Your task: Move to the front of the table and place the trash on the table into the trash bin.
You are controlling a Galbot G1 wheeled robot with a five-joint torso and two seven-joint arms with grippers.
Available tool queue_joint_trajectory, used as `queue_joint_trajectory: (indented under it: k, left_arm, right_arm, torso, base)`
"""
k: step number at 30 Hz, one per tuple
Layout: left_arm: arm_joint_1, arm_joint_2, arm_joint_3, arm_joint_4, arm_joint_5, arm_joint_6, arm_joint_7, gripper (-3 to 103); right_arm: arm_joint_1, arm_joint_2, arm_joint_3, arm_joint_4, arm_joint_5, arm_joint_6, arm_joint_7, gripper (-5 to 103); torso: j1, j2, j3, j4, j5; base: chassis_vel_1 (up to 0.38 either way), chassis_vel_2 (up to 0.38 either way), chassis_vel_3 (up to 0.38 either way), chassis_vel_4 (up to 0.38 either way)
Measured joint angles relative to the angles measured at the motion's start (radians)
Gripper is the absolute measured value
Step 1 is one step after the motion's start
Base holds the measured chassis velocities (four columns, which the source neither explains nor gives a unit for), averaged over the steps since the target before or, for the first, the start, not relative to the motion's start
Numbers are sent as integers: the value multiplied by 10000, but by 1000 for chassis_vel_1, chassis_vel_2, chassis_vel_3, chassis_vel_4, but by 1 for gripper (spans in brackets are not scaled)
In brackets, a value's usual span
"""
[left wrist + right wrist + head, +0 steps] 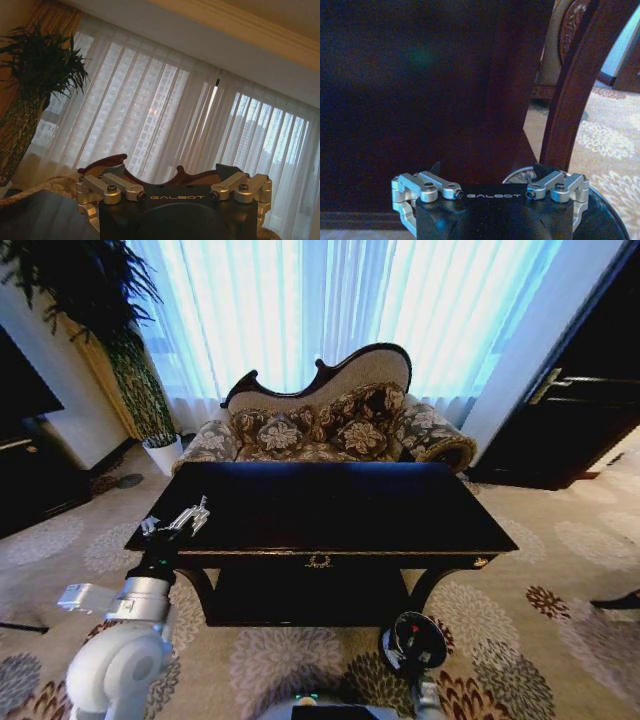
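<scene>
The table stands right before me, dark and glossy, with a gold ornament at its front centre. Its top looks bare, and the trash is out of view. My left gripper hovers open over the table's front left corner, nothing between its fingers. On the carpet by the table's front right leg sits the trash bin, dark and round, with small red and pale specks inside. My right gripper hangs open low beside that leg, just above the bin's rim.
A patterned sofa stands behind the table before bright curtains. A plant in a white pot is at the back left, dark furniture at the left, a dark door at the right. Flowered carpet surrounds the table.
</scene>
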Motion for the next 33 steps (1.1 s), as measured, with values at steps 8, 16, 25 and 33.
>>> queue_joint_trajectory:
  k: [8,16,25,33]
  left_arm:
    - [88,10,5,-70,49,0,12,100]
    - [110,19,66,-125,213,-14,6,100]
    - [127,246,-111,-158,128,199,-616,100]
    - [579,262,342,-159,503,718,-1187,100]
  right_arm:
    - [-2859,-522,44,4393,1632,-536,95,100]
    - [-4641,-650,558,7448,1127,-646,459,100]
    - [-6029,-519,1261,9816,732,-295,660,100]
    - [-5412,-695,3565,12121,750,-496,1363,100]
  torso:
    - [-1,0,-1,0,1]
    - [-1,1,-1,2,-1]
    - [-1,-1,0,1,-1]
    - [1,-2,1,2,2]
  base:
    - [0,0,0,0]
    - [0,0,0,0]
    - [0,0,0,0]
    - [0,0,0,0]
